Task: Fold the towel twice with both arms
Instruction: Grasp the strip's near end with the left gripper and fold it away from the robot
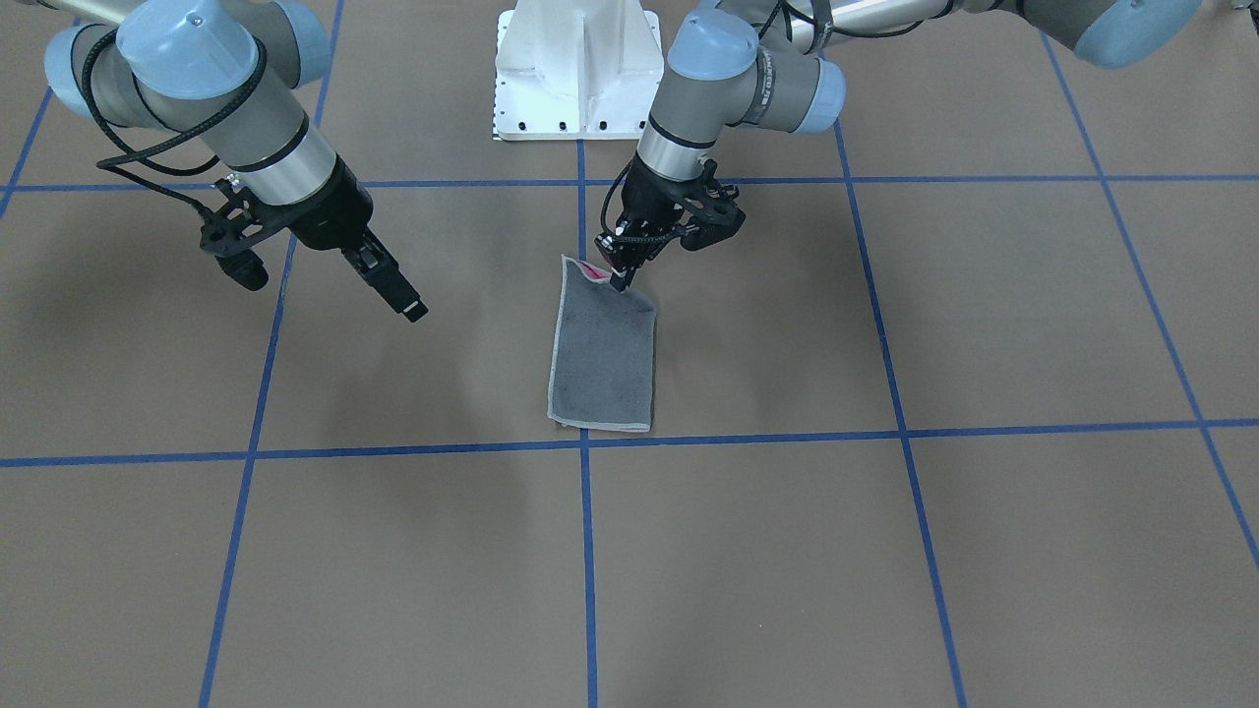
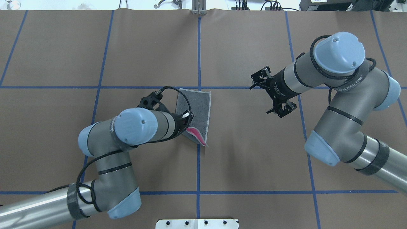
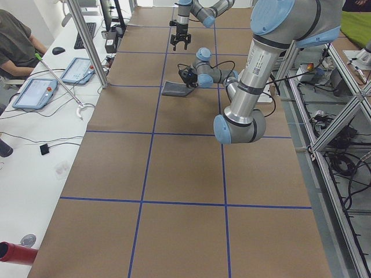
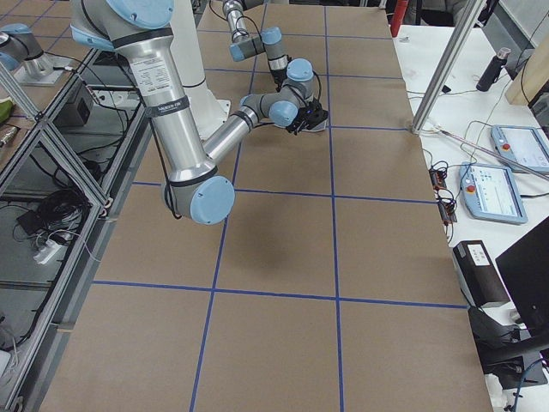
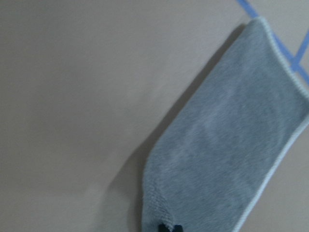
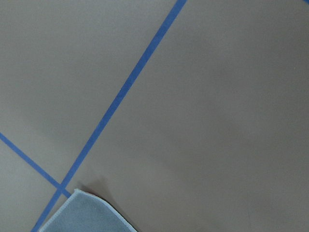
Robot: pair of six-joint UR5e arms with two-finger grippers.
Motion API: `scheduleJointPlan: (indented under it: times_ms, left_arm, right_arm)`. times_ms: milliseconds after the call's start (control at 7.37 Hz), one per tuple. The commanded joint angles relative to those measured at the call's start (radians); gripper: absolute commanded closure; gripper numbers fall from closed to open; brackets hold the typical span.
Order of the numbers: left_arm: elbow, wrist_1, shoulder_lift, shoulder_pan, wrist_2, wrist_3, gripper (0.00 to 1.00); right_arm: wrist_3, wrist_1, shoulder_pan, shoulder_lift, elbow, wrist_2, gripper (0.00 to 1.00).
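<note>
Left gripper point(image 1: 622, 280) closed, pinching raised corner of towel point(image 1: 603, 359), pink underside peeking beside fingertips. Rest of towel lies grey side up on table point(image 1: 934, 551) below it. Right gripper point(image 2: 281, 110) fingers apart, empty, well apart from towel.

The towel point(image 1: 602, 364) lies folded into a narrow rectangle, grey face up with its light border showing, across a blue line point(image 1: 587, 551). The left gripper point(image 1: 622, 280) pinches its robot-side corner, which is lifted and shows pink beneath. The right gripper point(image 2: 280, 109) hovers well apart, fingers spread.
</note>
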State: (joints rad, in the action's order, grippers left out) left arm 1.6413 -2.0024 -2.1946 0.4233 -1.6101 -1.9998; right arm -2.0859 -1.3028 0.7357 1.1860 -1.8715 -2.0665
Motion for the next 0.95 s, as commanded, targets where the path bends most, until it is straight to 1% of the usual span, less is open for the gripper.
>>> scheduleJointPlan:
  times_ms: [0, 271, 407, 543, 814]
  left_arm:
    - [-0.175, -0.004, -0.14, 0.104, -0.008, 0.003, 1.0]
    - [-0.253, -0.016, -0.167, 0.155, -0.042, 0.007, 1.0]
    - [-0.297, -0.018, -0.187, 0.155, -0.042, 0.009, 1.0]
    - [-0.316, -0.019, -0.2, 0.155, -0.042, 0.009, 1.0]
    - [-0.317, -0.074, -0.201, 0.155, -0.042, 0.009, 1.0]
  right_arm:
    - [0.012, -0.001, 0.016, 0.009, 0.0, -0.004, 0.0]
    - [0.033, -0.001, 0.019, 0.01, 0.009, -0.004, 0.0]
    - [0.035, -0.001, 0.019, 0.01, 0.012, -0.004, 0.0]
    - [0.036, -0.001, 0.019, 0.012, 0.012, -0.004, 0.0]
    - [0.037, -0.001, 0.019, 0.01, 0.009, -0.004, 0.0]
